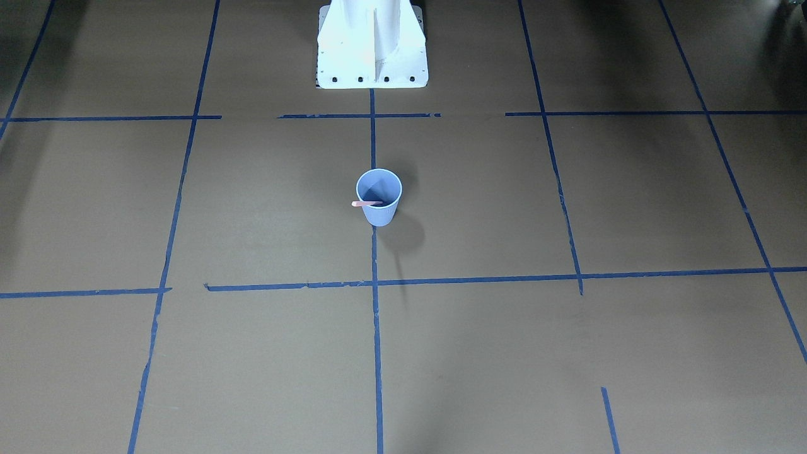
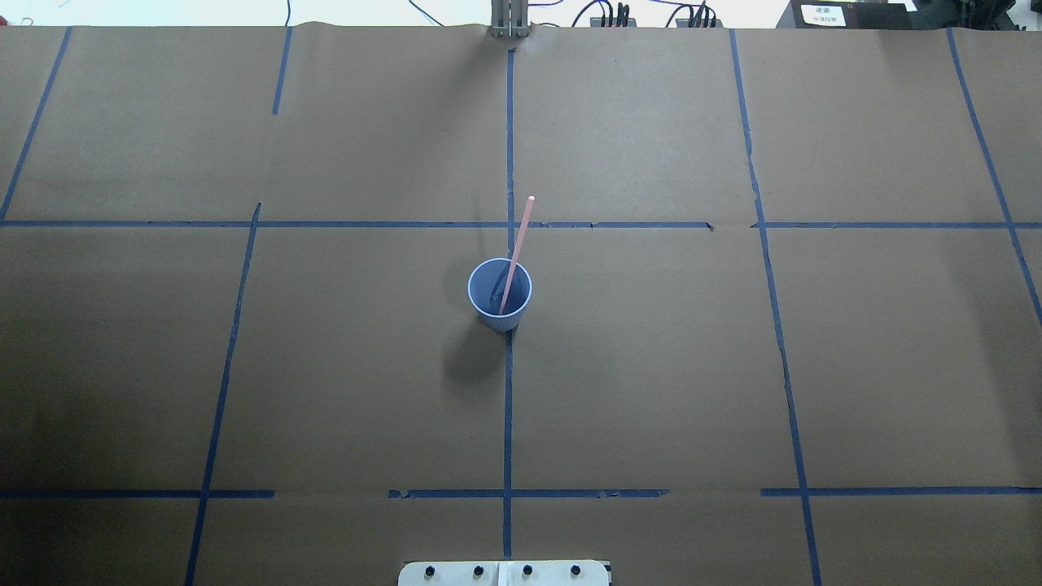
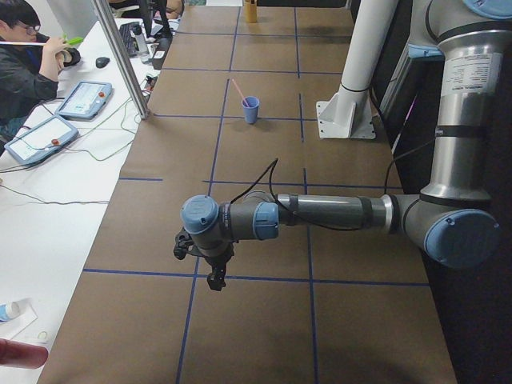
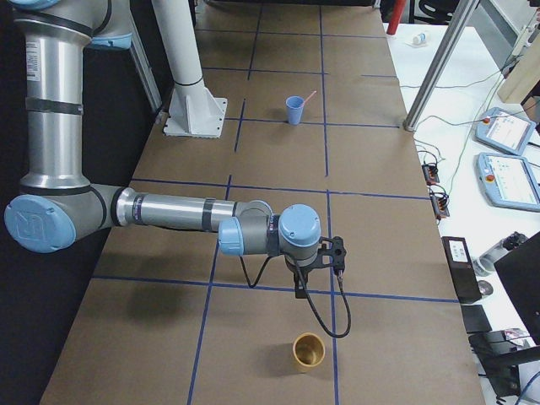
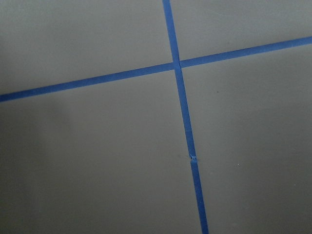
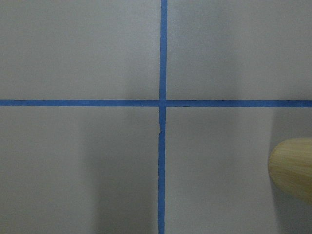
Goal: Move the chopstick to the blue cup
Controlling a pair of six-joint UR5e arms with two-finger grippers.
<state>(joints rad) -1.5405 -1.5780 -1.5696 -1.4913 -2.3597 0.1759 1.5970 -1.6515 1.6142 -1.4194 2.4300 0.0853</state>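
The blue cup [image 1: 379,213] [image 2: 501,321] stands upright at the middle of the table on a blue tape line. A pale pink chopstick [image 2: 518,244] [image 1: 364,203] stands in it, leaning on the rim away from the robot. The cup also shows in the side views [image 3: 251,110] [image 4: 294,110]. My left gripper [image 3: 212,270] hovers over the table's left end, far from the cup. My right gripper [image 4: 319,270] hovers over the right end. Both show only in the side views, and they are open. The left wrist view shows only the table.
A tan wooden cup [image 4: 309,352] stands on the table near my right gripper; its edge shows in the right wrist view [image 6: 292,168]. The white robot base [image 1: 372,57] is at the table's near edge. An operator [image 3: 24,64] sits at a side bench with tablets.
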